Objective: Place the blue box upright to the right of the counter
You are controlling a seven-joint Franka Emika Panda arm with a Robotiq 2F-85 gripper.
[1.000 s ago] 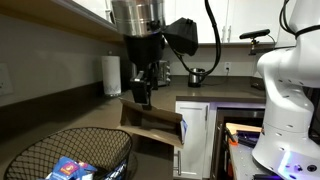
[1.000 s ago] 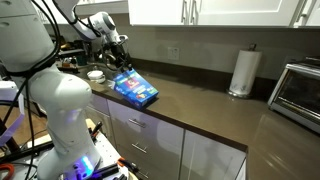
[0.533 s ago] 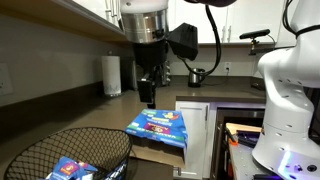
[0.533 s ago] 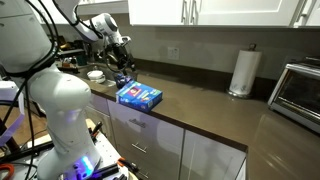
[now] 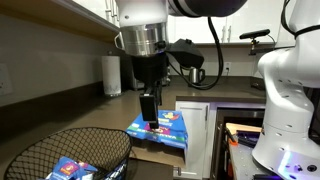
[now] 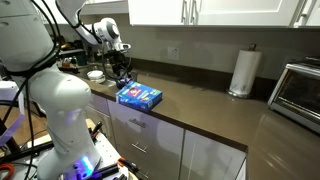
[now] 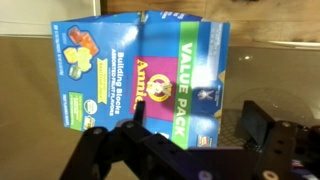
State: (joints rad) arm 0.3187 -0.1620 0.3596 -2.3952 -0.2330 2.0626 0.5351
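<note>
We find the blue box (image 5: 160, 128) lying flat on the dark tabletop (image 6: 215, 112), printed face up and brown back down, so it is not standing upright. In both exterior views it sits well apart from the paper towel roll (image 6: 243, 70), out towards the end of the tabletop farthest from the roll. Its long axis lies level on the surface. In an exterior view the box (image 6: 139, 96) seems to run roughly along the tabletop's length, though we cannot fix the angle closely. In the wrist view the box (image 7: 150, 75) fills the upper middle of the picture. Its lettering (a green "VALUE PACK" band and a purple panel) runs sideways, from the top of the picture to the bottom.

The tool (image 5: 150, 118) hangs nose-down just above the box, far from the roll. We cannot tell whether its tips touch the cardboard. In the wrist view the tool (image 7: 178, 132) has its fingers (image 7: 262, 128) spread wide, with nothing gripped between them.

A wire basket (image 5: 60, 150) holds smaller blue packets, in the foreground of the exterior view that shows the roll (image 5: 112, 75) behind the arm.
</note>
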